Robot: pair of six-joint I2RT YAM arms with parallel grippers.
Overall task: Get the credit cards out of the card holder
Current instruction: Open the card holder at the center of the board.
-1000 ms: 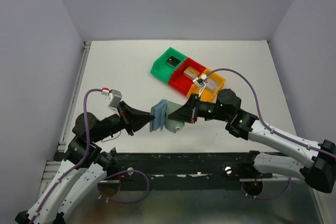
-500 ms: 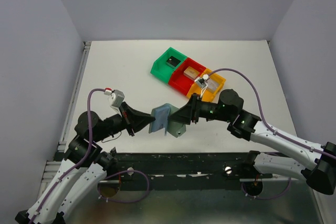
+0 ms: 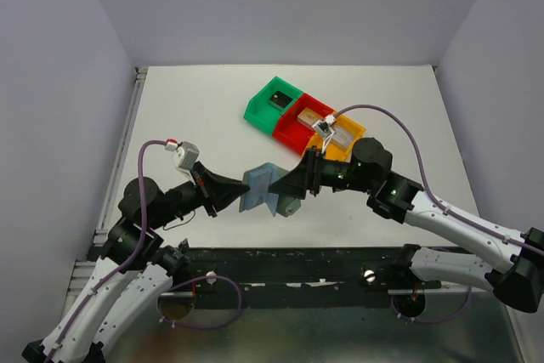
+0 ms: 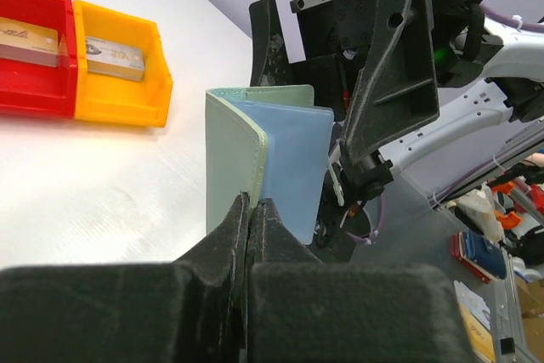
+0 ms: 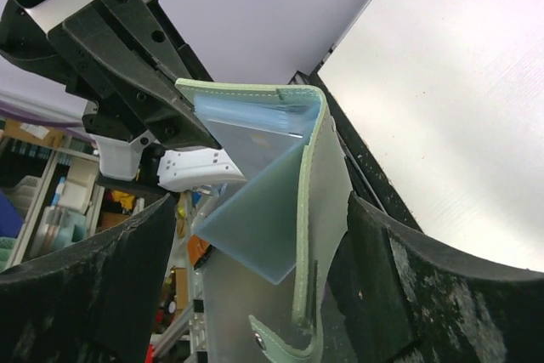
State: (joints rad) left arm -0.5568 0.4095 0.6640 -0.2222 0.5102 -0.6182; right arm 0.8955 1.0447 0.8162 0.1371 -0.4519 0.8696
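The card holder point(image 3: 255, 186), a grey-blue and pale green bifold, stands half open above the table between both arms. My left gripper point(image 3: 240, 193) is shut on the edge of one panel point(image 4: 229, 159). My right gripper point(image 3: 289, 184) is open, its fingers apart on either side of the other panel point(image 5: 319, 210) without pinching it. No card shows in the holder's slots. The credit cards lie in the bins: the black one point(image 3: 278, 99), the tan-gold one point(image 3: 311, 116) and the silver-grey one point(image 4: 113, 57).
A green bin point(image 3: 255, 112), a red bin point(image 3: 287, 133) and an orange bin point(image 3: 357, 131) stand in a row behind the right gripper, close to its wrist. The table's front rail point(image 3: 297, 257) runs just below the holder.
My right gripper has opened and let go of the holder's panel. The holder has swung a little wider while the left gripper keeps its hold.
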